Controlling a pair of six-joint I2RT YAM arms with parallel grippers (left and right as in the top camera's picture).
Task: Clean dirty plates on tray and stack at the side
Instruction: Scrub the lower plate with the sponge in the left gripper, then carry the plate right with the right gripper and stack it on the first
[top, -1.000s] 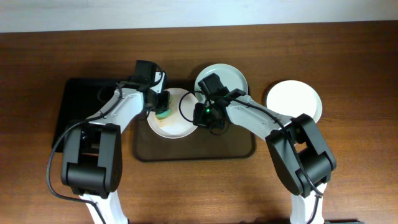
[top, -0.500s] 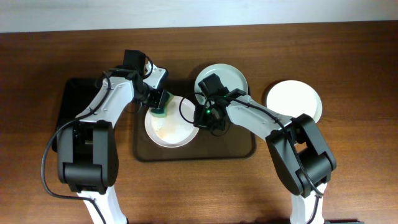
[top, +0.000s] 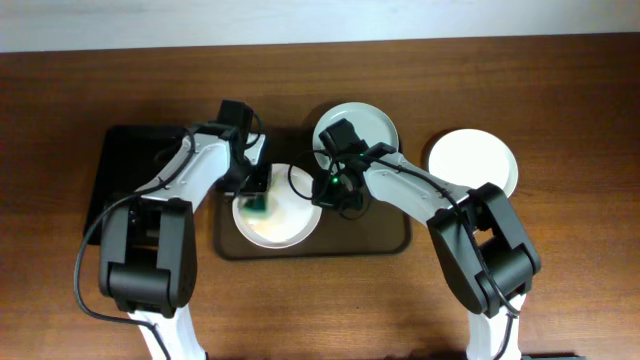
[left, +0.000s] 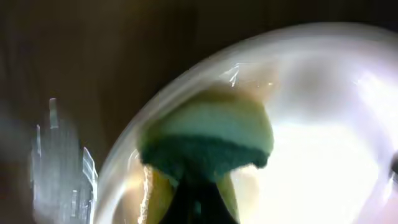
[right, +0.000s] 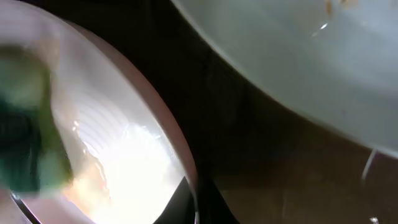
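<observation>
A white plate (top: 285, 222) with a yellowish smear lies on the left part of the dark-brown tray (top: 370, 240). My left gripper (top: 256, 192) is shut on a green and yellow sponge (top: 258, 206) and presses it on the plate's left side. The sponge (left: 208, 140) and plate (left: 329, 162) also fill the left wrist view. My right gripper (top: 326, 190) is shut on this plate's right rim, which shows in the right wrist view (right: 186, 168). A second plate (top: 362, 122) sits at the tray's back edge. A third plate (top: 473, 160) lies on the table to the right.
A smaller glossy black tray (top: 125, 175) lies on the table to the left, under my left arm. The wooden table (top: 560, 280) extends around the tray. The second plate (right: 298, 56) is close above my right gripper in the right wrist view.
My left gripper has dragged the sponge from the plate's back-left rim forward onto its face. The plate sits a little nearer the front than one second ago. My right gripper has stayed on the rim.
</observation>
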